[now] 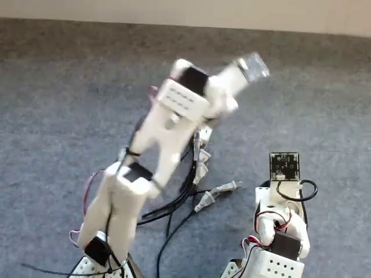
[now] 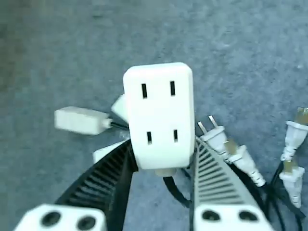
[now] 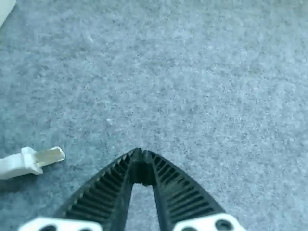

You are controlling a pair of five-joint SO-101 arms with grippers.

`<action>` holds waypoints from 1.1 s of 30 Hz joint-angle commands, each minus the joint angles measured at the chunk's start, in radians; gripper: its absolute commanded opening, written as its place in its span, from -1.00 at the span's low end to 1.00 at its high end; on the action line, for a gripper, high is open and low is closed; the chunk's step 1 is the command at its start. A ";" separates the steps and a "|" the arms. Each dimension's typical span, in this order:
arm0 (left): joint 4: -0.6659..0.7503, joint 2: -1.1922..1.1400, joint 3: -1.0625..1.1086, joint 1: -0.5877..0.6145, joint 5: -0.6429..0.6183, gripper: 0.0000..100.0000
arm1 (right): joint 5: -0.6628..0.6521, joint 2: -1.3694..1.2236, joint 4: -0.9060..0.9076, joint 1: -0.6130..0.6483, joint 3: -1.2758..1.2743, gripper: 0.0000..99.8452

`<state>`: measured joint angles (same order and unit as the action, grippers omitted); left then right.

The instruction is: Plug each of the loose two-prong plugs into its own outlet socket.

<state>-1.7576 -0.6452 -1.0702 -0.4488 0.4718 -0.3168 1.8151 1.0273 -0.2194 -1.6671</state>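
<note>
Nearest the front edge of the table the right arm [image 1: 281, 223] sits folded low. The right gripper [image 3: 143, 155] is closed on nothing, its two ribbed black fingers [image 3: 106, 192] meeting at the tips above the grey carpet [image 3: 202, 72]. A white plug [image 3: 24, 162] lies flat on the carpet off to one side, apart from those fingers, with one brass-coloured prong showing. In the high view two loose plugs [image 1: 223, 188] [image 1: 204, 201] lie close together between the two arms, and their black cords [image 1: 174, 211] trail back toward the arm bases. The left arm [image 1: 168, 133] stretches farther out, over the middle of the carpet. The left gripper [image 2: 163, 147] is clamped on a white outlet block [image 2: 159, 110], one ribbed finger pressed against each side of its lower half, with the slotted face turned toward the wrist camera. The block has two sockets, an upper pair of slots [image 2: 158, 89] and a lower pair [image 2: 162, 136], both unoccupied. On the carpet just beside the block on one side lie four more plugs [image 2: 216, 136] [image 2: 243, 161] [image 2: 294, 137] [image 2: 288, 175], prongs pointing away from the arm. On the other side lies a boxy white plug [image 2: 79, 120], whose dark cord runs in behind the block. Farthest off, a pale strip [image 1: 185, 8] borders the far edge of the carpet
</note>
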 commanded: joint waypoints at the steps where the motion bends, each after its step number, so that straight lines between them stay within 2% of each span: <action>1: -0.011 0.282 0.051 0.186 0.063 -0.99 | -0.008 0.007 -0.002 0.012 -0.113 -0.97; 8: -0.009 0.570 0.242 0.558 0.253 -0.99 | -0.018 0.007 0.001 0.053 -0.113 -0.97; 15: -0.011 0.711 0.829 0.750 0.571 -0.99 | -0.040 0.007 0.002 0.059 -0.113 -0.97; 19: -0.009 0.819 1.210 0.748 0.796 -0.99 | -0.041 0.007 0.002 0.061 -0.114 -0.97; 21: 0.048 0.883 1.385 0.713 0.867 -0.99 | -0.041 0.007 0.002 0.061 -0.114 -0.97; 28: 0.427 1.069 1.929 0.532 0.872 -0.99 | -0.041 0.005 0.004 0.061 -0.114 -0.97; 33: 0.592 1.075 2.084 0.426 0.783 -0.99 | -0.041 0.005 0.004 0.061 -0.114 -0.97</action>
<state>-1.2927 0.4043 0.9168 0.0560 1.3096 -0.3475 1.8151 1.0273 -0.1657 -1.6671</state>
